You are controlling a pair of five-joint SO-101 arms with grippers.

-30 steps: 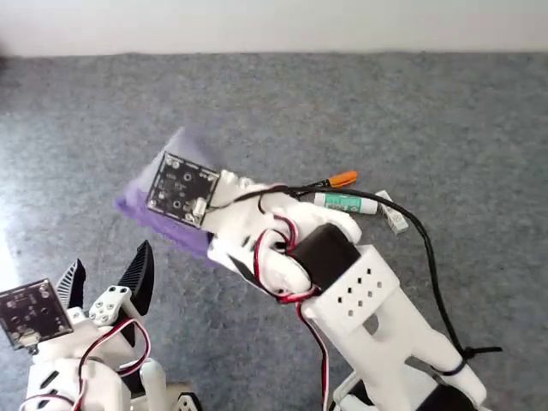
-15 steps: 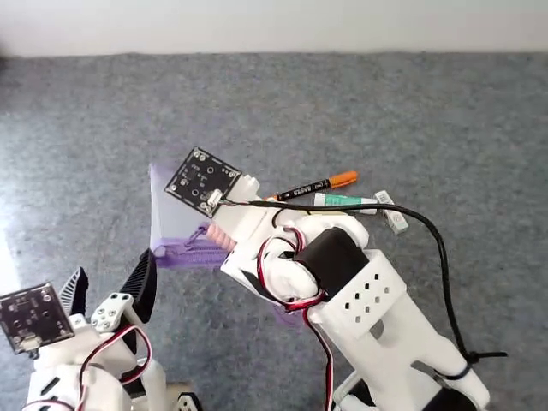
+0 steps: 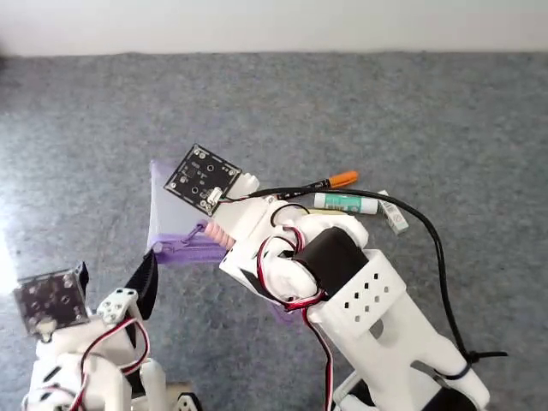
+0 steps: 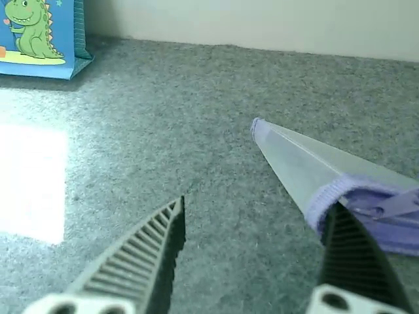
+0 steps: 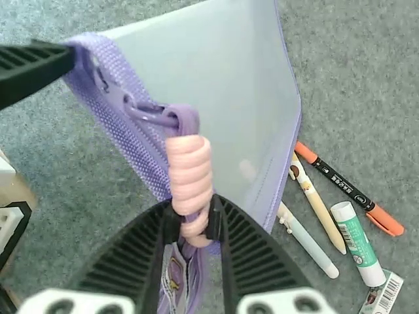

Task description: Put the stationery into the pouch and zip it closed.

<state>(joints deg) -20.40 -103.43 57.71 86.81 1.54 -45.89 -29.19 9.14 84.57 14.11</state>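
A translucent purple pouch (image 3: 171, 214) is held tilted up off the grey table, zipper edge toward the near side. My right gripper (image 5: 191, 219) is shut on the pink coiled zipper pull (image 5: 188, 171); the high view shows that gripper (image 3: 224, 241) at the pouch's near corner. My left gripper (image 4: 252, 252) is open and empty, low over the table, with the pouch (image 4: 308, 173) just beyond one finger; the high view shows it (image 3: 111, 278) at the near left. An orange-capped marker (image 5: 347, 190), a beige pen (image 5: 317, 204), a white pen (image 5: 308, 239) and a green glue stick (image 5: 357, 245) lie beside the pouch.
A small labelled eraser (image 3: 394, 218) lies next to the glue stick (image 3: 345, 203) and the marker (image 3: 330, 181). A blue dinosaur bag (image 4: 39, 36) stands by the far wall. A black cable (image 3: 432, 257) runs along the right arm. Bare grey table spreads to the far side and right.
The right gripper held the pouch tilted up, zipper edge toward the left arm. The left arm's wrist rose slightly and turned toward the pouch.
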